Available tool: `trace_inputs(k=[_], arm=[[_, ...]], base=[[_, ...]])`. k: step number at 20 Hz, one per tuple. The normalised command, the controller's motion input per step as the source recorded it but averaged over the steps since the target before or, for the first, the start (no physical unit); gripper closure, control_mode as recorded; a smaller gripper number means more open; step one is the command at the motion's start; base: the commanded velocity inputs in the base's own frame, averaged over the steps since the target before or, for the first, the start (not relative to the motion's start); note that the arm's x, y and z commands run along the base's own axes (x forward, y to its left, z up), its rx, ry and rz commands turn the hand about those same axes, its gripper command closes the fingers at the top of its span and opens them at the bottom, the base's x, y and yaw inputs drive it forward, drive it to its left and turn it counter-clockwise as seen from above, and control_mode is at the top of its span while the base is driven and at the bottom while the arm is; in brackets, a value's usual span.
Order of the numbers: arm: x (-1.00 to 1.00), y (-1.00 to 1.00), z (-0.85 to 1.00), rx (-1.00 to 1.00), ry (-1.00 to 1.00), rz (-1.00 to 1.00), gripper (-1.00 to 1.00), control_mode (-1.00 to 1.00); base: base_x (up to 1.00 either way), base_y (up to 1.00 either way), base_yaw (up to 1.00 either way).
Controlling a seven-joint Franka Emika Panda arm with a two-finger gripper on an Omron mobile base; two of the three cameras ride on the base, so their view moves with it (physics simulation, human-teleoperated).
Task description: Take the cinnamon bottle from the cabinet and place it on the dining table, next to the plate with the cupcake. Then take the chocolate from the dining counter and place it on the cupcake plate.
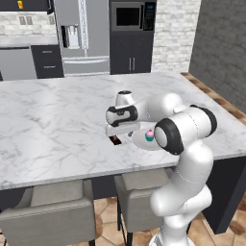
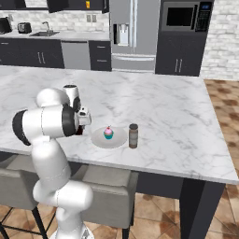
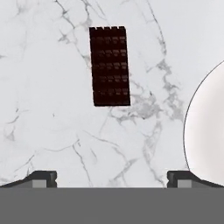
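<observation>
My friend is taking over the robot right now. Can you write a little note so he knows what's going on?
End effector: open, holding nothing, above the chocolate.
Chocolate: flat on the marble table, beside the plate, not on it.
Cupcake: upright on the plate.
Cinnamon bottle: upright on the table next to the plate.
Done: bottle placed.
Left: pick up the chocolate and put it on the plate.

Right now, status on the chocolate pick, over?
Gripper open, above the dining counter. Chocolate flat on the marble, untouched, beside the plate. Nothing in the way.
</observation>
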Motion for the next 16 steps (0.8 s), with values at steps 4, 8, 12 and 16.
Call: trace_inputs(k=[4,8,12,16], arm=[[0.48,0.12,-0.28,0.00,0.00,-0.06,-1.00,-1.00],[0.39,0.00,-0.22,0.00,0.00,-0.11,-1.00,-1.00],[0.20,0.00,-0.35,0.00,0.00,-0.11,-1.00,-1.00],[0.00,0.00,-0.35,0.00,0.00,-0.07,-1.00,-1.00]], base=[[0.00,0.00,0.00],[0.00,0.00,0.00],[0.00,0.00,0.00],[0.00,0.00,0.00]])
